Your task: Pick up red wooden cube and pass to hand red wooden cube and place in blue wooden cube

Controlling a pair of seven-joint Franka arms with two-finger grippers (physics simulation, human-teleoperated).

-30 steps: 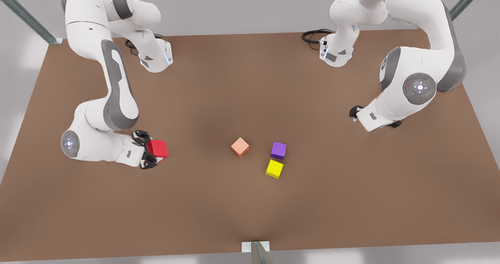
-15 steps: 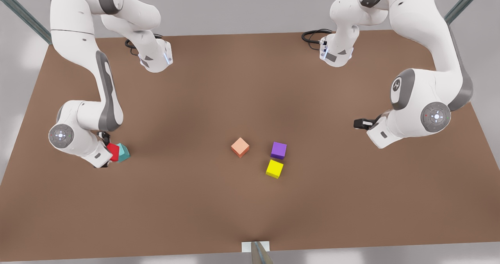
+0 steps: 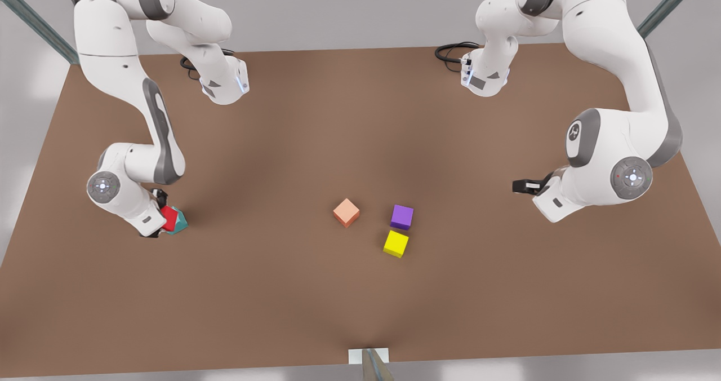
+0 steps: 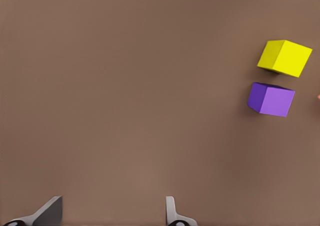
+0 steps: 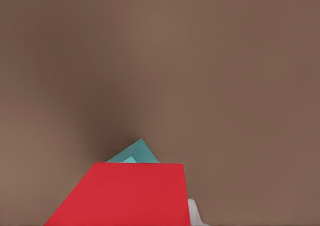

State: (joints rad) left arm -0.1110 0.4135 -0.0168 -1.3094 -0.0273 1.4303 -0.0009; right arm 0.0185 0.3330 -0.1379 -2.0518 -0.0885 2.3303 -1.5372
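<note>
Cubes sit on a brown table point(image 3: 315, 302), and we see two white arms reach over it. The right gripper point(image 3: 162, 217) is low at the front view's left side of the table. It grips the red wooden cube point(image 3: 169, 218), and a white fingertip point(image 5: 194, 212) pokes out from beside the cube in the right wrist view. The red wooden cube sits right against the blue wooden cube point(image 3: 180, 221), and it covers most of it, so we see just a teal edge sticking out on the side away from the arm. In the right wrist view the teal corner peeks out from behind the big red face. We cannot tell if the red cube rests its weight on the blue one. The left gripper point(image 3: 526, 186) is far across the table, at the front view's right side, and it waits there above the bare table. Its two fingers point(image 4: 49, 212) stand wide apart with nothing between them in the left wrist view. Near the middle of the table we see three more cubes. The salmon cube point(image 3: 346, 212) stands alone, a bit to the front view's left of the other two. The purple cube point(image 3: 401, 217) and the yellow cube point(image 3: 396, 243) sit just beside each other, the yellow one nearer to the front edge.
</note>
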